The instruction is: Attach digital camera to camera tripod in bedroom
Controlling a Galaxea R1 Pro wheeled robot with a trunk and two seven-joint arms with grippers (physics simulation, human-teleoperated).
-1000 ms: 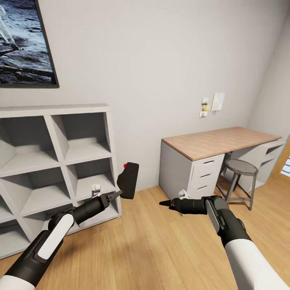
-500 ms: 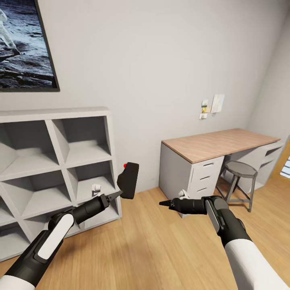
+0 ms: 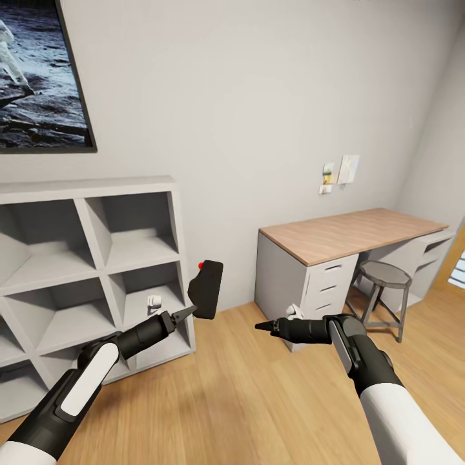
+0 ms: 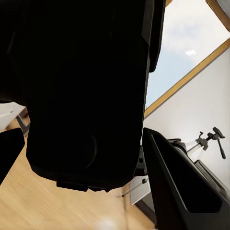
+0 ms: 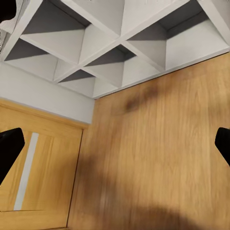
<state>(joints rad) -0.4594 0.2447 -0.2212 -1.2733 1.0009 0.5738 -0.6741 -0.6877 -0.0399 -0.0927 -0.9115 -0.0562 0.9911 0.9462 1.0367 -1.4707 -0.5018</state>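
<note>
Jaws, head view: left gripper clamps the digital camera by its lower edge; right gripper looks pinched to a point here, with nothing in it.
Camera, head view: held upright above the wood floor, red spot at its top, just in front of the right edge of the white cube shelf.
Room, head view: pale grey wall ahead, framed moon photograph at upper left, wooden-top desk with white drawers on the right, round grey stool tucked beside it, small papers pinned above the desk.
Left wrist view: black camera body sits between the dark fingers; past it, the camera tripod with its pan handle stands by the wall, under a wood-framed window.
Right wrist view: black fingertips sit at opposite edges, wide apart, so these jaws are released; cube shelf and floor lie between.
</note>
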